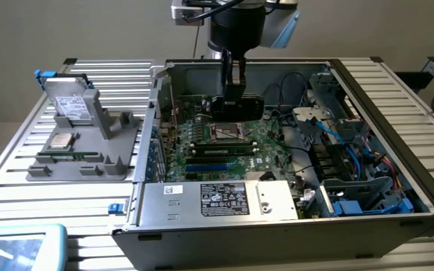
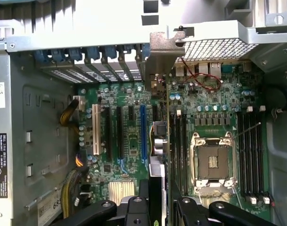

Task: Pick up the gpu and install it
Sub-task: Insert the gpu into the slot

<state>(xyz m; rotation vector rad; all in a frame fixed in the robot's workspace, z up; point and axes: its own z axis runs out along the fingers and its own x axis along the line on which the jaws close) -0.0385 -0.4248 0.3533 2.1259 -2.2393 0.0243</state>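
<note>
jaws grip gpu (image 1: 247,106) above motherboard (image 1: 202,134) inside case (image 1: 277,243).

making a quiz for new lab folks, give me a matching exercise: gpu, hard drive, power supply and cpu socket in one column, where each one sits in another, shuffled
1. gpu
2. hard drive
3. power supply
4. cpu socket

a. on the grey stand outside the case
b. on the motherboard, under the held card
c. gripped in the claw over the open case
d. inside the case, along its near wall in the exterior view

Pairs: 1-c, 2-a, 3-d, 4-b
</note>
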